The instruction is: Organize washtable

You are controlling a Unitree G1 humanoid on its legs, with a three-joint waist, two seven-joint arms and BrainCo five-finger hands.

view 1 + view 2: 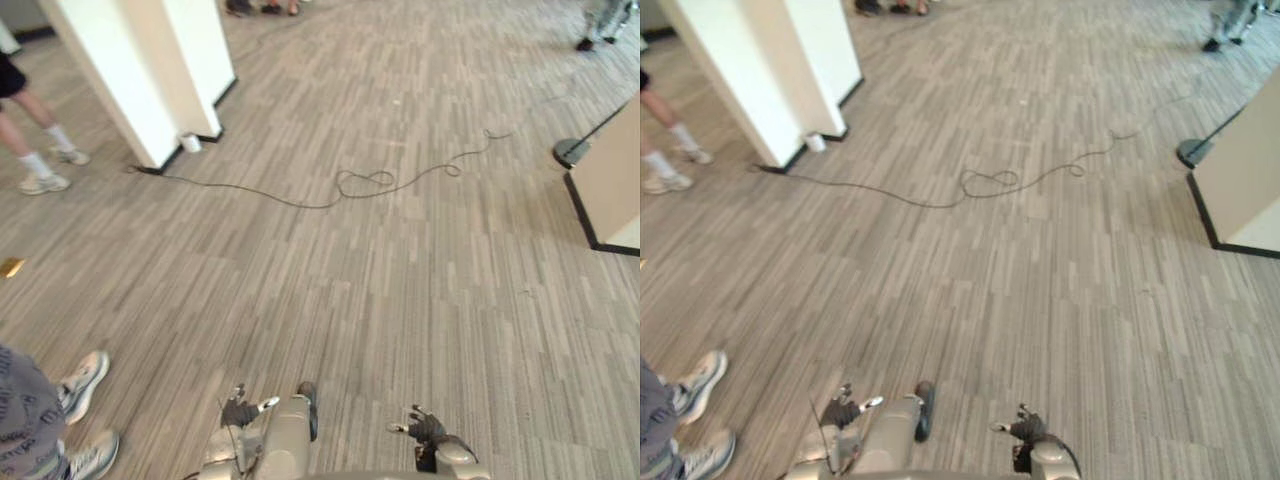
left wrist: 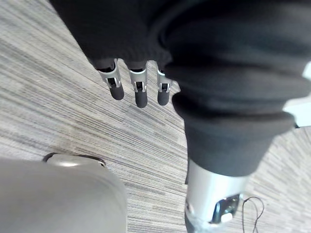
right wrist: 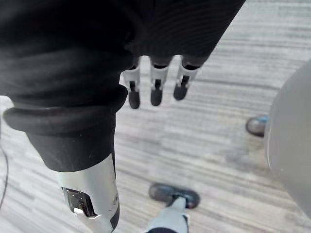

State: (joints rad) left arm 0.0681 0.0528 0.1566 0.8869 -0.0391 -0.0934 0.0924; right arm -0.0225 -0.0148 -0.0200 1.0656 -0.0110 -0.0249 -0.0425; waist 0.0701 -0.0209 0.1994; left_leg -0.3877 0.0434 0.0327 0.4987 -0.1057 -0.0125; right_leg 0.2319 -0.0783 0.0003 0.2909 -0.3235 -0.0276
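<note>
As they hang above the striped floor, the left hand and right hand are empty, fingers loose and straight; a white pillar rises nearby.

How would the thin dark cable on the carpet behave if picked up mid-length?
Probably floppy: the cable lies in loose curls with a tangled loop, so it would sag either side of a grip. It looks thin, so likely light, though the rest would drag on the carpet. One end reaches the pillar; it may be fixed there and resist.
</note>
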